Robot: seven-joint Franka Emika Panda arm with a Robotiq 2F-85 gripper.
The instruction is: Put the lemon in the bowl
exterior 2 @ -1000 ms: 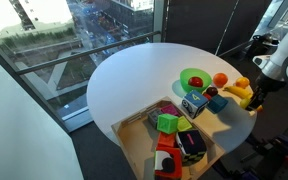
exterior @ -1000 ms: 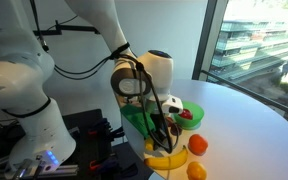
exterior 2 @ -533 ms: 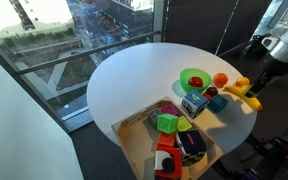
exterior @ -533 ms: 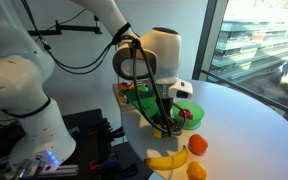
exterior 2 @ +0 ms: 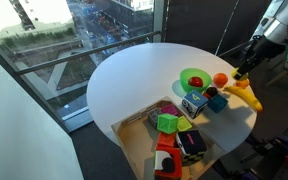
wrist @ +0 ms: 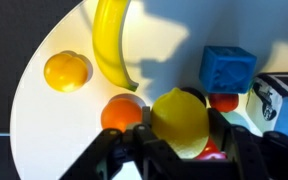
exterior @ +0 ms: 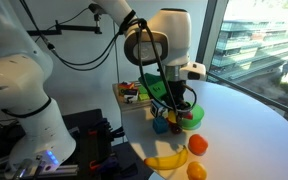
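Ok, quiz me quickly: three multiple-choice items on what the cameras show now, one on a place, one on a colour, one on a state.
1. Where does the banana lie?
A. on the table
B. on the floor
C. on a shelf

2. What colour is the cube near the claw?
A. pink
B. blue
C. black

3. What is the claw doing?
A. open and empty
B. shut on an orange
C. shut on the lemon

Answers:
1 A: the wrist view shows the banana flat on the white tabletop.
2 B: the cube's faces are plainly blue in the wrist view.
3 C: the yellow lemon sits between the claw's fingers.
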